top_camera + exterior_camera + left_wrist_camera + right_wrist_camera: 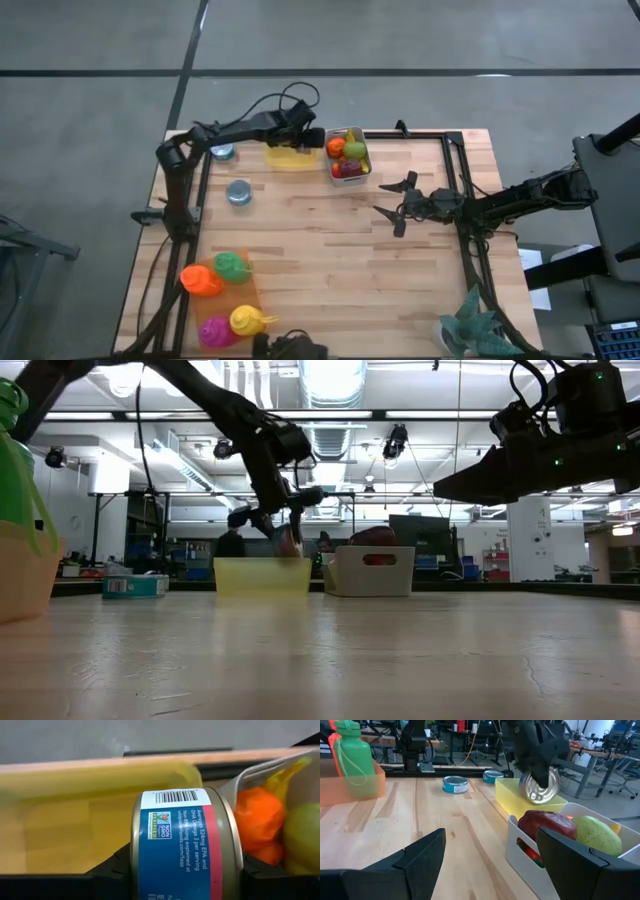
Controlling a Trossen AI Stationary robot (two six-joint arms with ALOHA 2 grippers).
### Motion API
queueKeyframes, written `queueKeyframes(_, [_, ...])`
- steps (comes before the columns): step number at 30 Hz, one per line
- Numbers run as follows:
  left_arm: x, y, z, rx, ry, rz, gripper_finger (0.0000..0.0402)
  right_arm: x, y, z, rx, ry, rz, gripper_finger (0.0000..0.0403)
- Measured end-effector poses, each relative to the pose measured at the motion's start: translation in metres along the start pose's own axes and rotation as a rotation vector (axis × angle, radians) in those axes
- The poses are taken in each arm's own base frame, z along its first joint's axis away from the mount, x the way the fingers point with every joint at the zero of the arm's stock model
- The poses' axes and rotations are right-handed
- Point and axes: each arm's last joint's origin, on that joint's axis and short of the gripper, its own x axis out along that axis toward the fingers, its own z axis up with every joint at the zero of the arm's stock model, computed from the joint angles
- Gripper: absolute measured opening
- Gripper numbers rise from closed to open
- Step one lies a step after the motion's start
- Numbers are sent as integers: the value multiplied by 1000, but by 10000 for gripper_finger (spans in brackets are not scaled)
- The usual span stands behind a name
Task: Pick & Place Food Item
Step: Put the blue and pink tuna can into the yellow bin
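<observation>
My left gripper [311,138] is at the table's far edge, shut on a tin can [185,845] with a blue and pink label. The can hangs over the right end of a yellow container [289,158], just above its rim [263,562]. To the right of the yellow container stands a white bin [347,156] filled with fruit. My right gripper [395,205] waits open at the table's right, touching nothing. My left gripper pinches the can between its two fingers [114,870], one finger on each flat end [236,855]. The fingers slant down from the table's left side. The can lies on its side in the hold, lifted clear above the yellow container [75,810].
Two more cans [222,152] [239,192] sit at the far left. Coloured bottles stand on an orange tray [225,292] at the near left. A green toy [478,325] is at the near right. Bare wood lies in the middle.
</observation>
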Motion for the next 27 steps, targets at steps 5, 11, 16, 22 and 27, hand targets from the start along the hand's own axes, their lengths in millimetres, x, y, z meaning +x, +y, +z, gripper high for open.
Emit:
queueKeyframes(5, [18,-5,2,8,70,7,180,0,0,0,0,0,0,306])
queueKeyframes(11, [28,-1,4,-5,140,-8,180,0,0,0,0,0,0,306])
queueKeyframes(16, [29,2,5,-12,153,-11,234,0,0,0,0,0,1,306])
queueKeyframes(22, [29,3,5,-12,160,-4,294,0,0,0,0,0,1,306])
queueKeyframes(27, [29,3,5,-9,161,-3,323,0,0,0,0,0,0,306])
